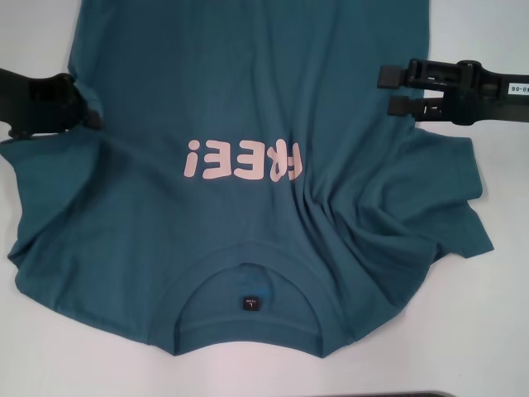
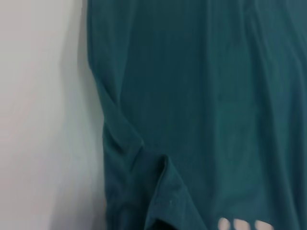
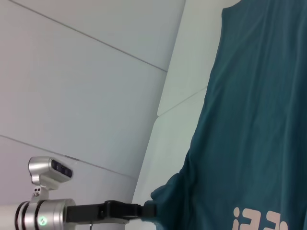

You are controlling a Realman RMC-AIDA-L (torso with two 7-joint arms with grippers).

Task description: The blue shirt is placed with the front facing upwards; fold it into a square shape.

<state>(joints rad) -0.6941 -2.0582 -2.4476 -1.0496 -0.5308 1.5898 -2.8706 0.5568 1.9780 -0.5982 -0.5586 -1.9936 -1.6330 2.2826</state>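
- Head view: the shirt lies front up on the white table, collar toward the robot, the "FREE!" print across the chest; the left gripper sits at the shirt's left edge by the armpit, cloth bunched against its tip, so it looks to be pinched on the fabric, though I cannot tell for sure; the right gripper hangs over the right side at the same height, its two fingers apart with a clear gap and no cloth between them.
- Left wrist view: the shirt's side edge against the table, with a raised ridge of cloth running toward the sleeve seam; its own fingers do not show.
- Right wrist view: the left gripper shows far off, its tip buried in the shirt's edge; the body of the shirt lies on the table beyond it.
- Judgement: the step seems to be taking both sides for a fold; the right should close on one layer at matching height; then both should lift evenly and keep the cloth taut, lest wrinkles near the right sleeve get folded in.
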